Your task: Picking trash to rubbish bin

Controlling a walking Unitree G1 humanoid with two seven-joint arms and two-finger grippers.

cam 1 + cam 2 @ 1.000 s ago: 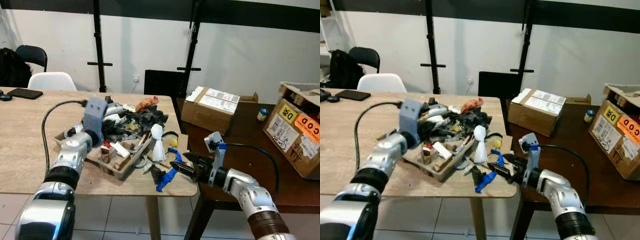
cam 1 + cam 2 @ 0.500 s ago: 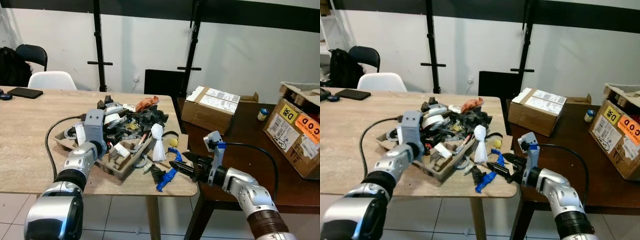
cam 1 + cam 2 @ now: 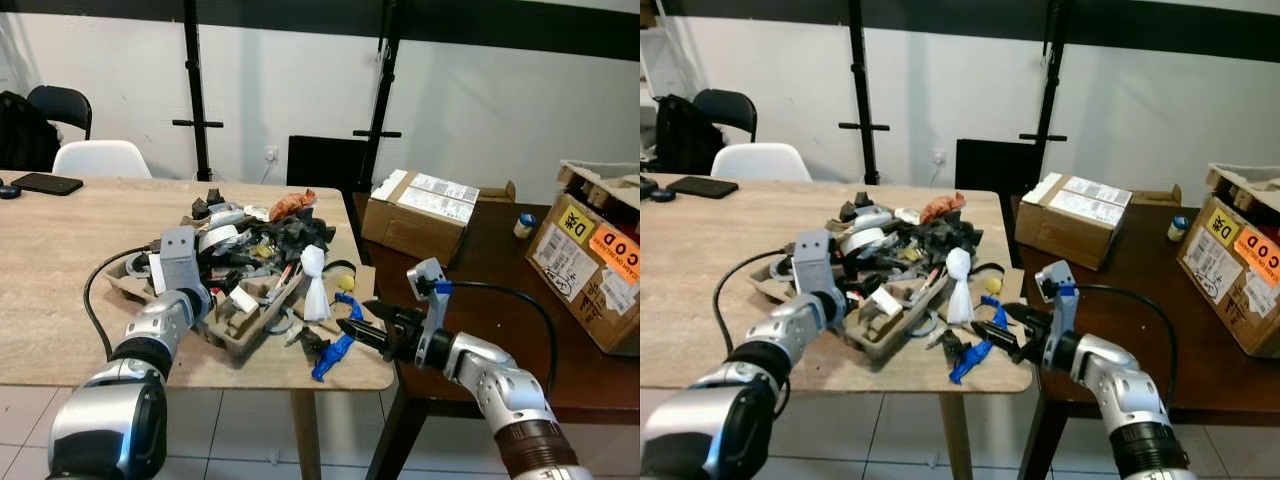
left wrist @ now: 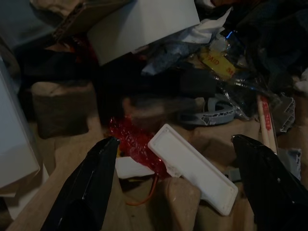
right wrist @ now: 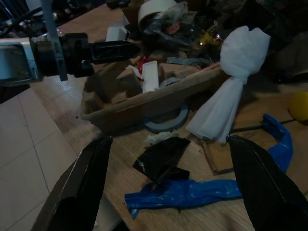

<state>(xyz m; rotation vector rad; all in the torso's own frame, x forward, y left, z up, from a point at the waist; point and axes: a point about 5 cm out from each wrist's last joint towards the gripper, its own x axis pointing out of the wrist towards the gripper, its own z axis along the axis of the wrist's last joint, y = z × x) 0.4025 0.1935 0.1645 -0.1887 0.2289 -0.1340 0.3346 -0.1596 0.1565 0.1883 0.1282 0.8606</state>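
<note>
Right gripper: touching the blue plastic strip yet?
Apart. In the right wrist view the right gripper is open, its fingers spread wide on either side of the blue plastic strip, with bare table visible between the left one and the strip.

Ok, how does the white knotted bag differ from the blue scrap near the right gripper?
The white knotted bag stands upright against the cardboard tray; the blue scrap lies flat at the table edge. The bag is bulkier, the scrap thin and strung out. Both lie ahead of the open right gripper, ungrasped.
</note>
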